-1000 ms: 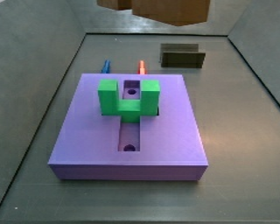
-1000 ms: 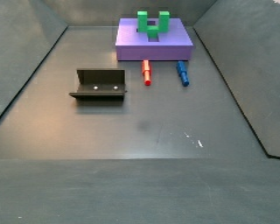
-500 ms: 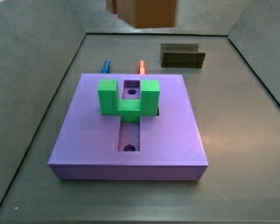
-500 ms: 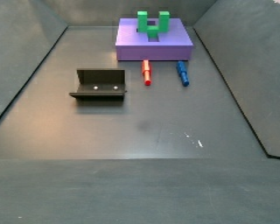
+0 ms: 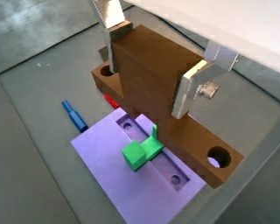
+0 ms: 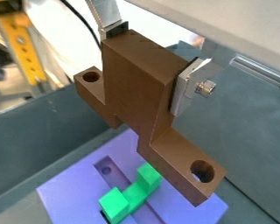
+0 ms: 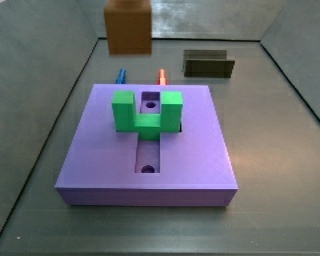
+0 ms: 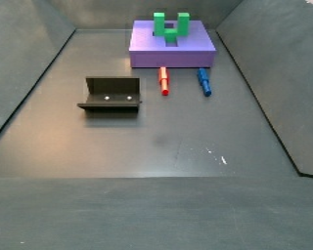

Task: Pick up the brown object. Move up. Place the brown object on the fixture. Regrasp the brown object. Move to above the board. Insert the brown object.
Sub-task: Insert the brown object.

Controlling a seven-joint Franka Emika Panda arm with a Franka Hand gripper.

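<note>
The brown object (image 5: 184,144) hangs in the air with my gripper (image 5: 149,83) shut on its wide stub; the silver fingers (image 5: 191,87) press both flanks, and a round hole shows at each end of the bar. In both wrist views it hovers over the purple board (image 6: 78,188) and its green U-shaped block (image 6: 130,192). In a side view the brown object (image 7: 128,25) floats high beyond the board's (image 7: 149,150) far end, left of the fixture (image 7: 210,64); the fingers do not show there. The fixture (image 8: 110,95) stands alone on the floor.
A blue peg (image 7: 121,75) and a red peg (image 7: 163,75) lie on the floor by the board's edge, to one side of the fixture, also seen as blue peg (image 8: 203,80) and red peg (image 8: 164,81). Sloped grey walls (image 8: 28,78) ring the floor.
In a side view the brown object has moved left and come lower into the picture, from the top right edge to above the board's far left. Nothing on the floor has shifted.
</note>
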